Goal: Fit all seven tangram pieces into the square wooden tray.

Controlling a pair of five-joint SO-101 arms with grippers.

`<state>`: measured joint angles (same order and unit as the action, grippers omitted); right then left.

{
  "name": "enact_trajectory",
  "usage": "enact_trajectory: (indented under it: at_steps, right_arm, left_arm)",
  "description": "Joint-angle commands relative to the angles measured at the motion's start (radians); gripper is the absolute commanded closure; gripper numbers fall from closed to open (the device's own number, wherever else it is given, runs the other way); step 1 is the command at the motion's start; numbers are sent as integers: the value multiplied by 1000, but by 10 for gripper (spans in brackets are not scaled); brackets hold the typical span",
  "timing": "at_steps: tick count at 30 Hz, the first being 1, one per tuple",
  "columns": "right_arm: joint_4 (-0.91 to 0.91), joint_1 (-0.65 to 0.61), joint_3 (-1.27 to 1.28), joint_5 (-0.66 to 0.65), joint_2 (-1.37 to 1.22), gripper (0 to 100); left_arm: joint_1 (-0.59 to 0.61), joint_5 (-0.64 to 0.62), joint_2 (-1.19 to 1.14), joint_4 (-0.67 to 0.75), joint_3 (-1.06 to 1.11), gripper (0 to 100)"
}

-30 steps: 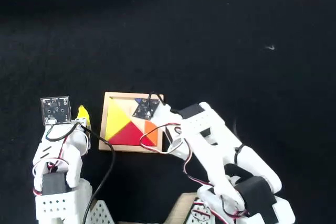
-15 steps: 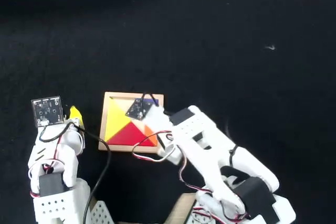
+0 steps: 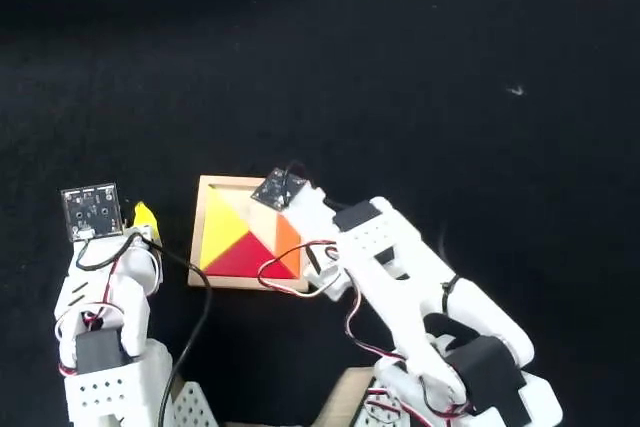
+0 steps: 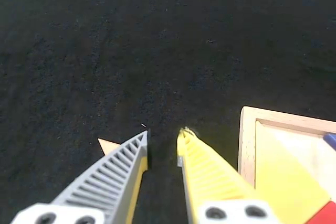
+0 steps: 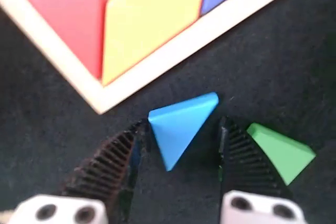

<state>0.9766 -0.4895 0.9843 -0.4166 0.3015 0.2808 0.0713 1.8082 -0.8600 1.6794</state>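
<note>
Tray [image 3: 197,237] corner hidden (right arm [image 3: 400,267] covers it).

Left gripper [image 4: 164,134] sits over the black table [image 4: 131,40], jaws slightly apart, nothing between them. One finger is grey, the other yellow. A pale tan point [image 4: 106,145] pokes out beside the grey finger; can't tell what it is. Tray [image 4: 247,140] corner is just beside the yellow finger. Inside it: yellow piece [image 4: 283,182], red piece [image 4: 328,214], sliver of blue piece [image 4: 331,139].

1 wooden tray [image 3: 204,232], 2 arms [image 3: 108,292] [image 3: 420,282], 1 light-blue triangle [image 5: 181,124], 1 green triangle [image 5: 281,153].
</note>
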Motion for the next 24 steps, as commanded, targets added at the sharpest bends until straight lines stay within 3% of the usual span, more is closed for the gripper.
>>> enact_trajectory:
  at_steps: [1,16,24]
  right_arm:
    - [-55,17,8,5,27,789]
    - [-55,-48,-5,6,-67,795]
    - [-26,-48,-74,34,-151,860]
  left_arm:
    - [-8,0,14,28,19,898]
    - [1,0,14,28,19,898]
    - [1,0,14,28,19,898]
